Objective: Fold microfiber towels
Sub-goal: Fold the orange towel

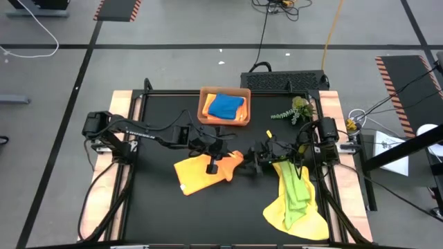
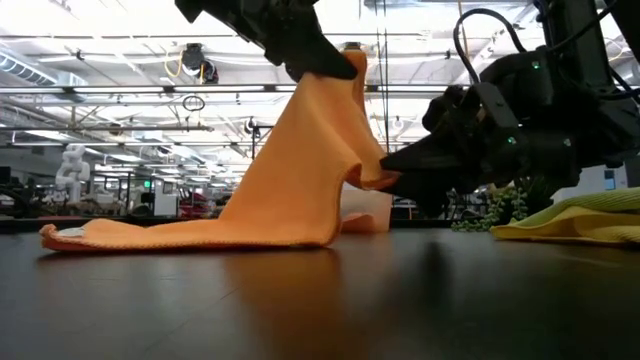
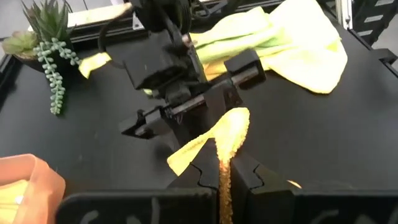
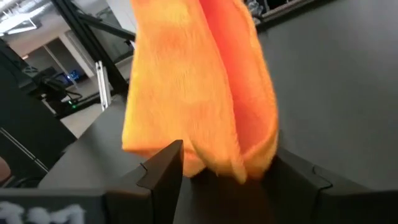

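The orange towel [image 1: 201,171] lies mid-table with its left part flat on the table [image 2: 150,235] and its right part lifted into a peak [image 2: 320,120]. My left gripper [image 1: 213,160] is shut on that peak. My right gripper [image 1: 257,159] is open just to the right. Its fingers stand on either side of the towel's hanging corner [image 4: 211,124]. A lime green towel [image 1: 296,185] lies on a yellow towel [image 1: 291,220] at the right front. A blue towel [image 1: 225,106] lies in the tray. My left gripper pinches the orange towel's raised edge [image 3: 224,163] between its two fingers, coming from above and slanting down. The cloth stands up thin between the fingers; one layer or several, I cannot tell. The towel hangs below the hold as a tent, its left part on the table. My right gripper: whether its fingers [image 4: 163,167] touch the cloth between them, I cannot tell.
The orange-brown tray [image 1: 205,104] stands at the far middle. A small green plant [image 1: 294,111] stands at the far right, close behind my right arm. The table is bare at the left and at the near middle.
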### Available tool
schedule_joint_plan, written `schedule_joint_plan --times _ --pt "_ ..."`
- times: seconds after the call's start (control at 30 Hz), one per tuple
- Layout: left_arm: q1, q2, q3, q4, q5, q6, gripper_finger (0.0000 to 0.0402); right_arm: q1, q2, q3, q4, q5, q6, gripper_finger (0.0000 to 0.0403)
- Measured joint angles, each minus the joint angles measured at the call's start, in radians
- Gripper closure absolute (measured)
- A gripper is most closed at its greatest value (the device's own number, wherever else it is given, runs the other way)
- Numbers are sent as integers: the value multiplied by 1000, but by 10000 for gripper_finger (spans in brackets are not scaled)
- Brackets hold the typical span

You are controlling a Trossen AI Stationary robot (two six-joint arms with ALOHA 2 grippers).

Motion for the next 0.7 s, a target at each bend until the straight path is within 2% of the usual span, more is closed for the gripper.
schedule_joint_plan --times 0.2,0.5,0.6,0.7 --pt "0 0 0 -19 0 -6 397 0 -1 0 1 1 -18 259" --pt "0 0 0 -58 -26 -23 398 -1 -2 -1 1 4 -26 358" --pt "0 0 0 -78 -42 -33 398 -1 -35 -17 1 4 -26 392" --pt "-4 0 0 -83 -53 -44 397 5 -111 -46 0 4 -25 397"
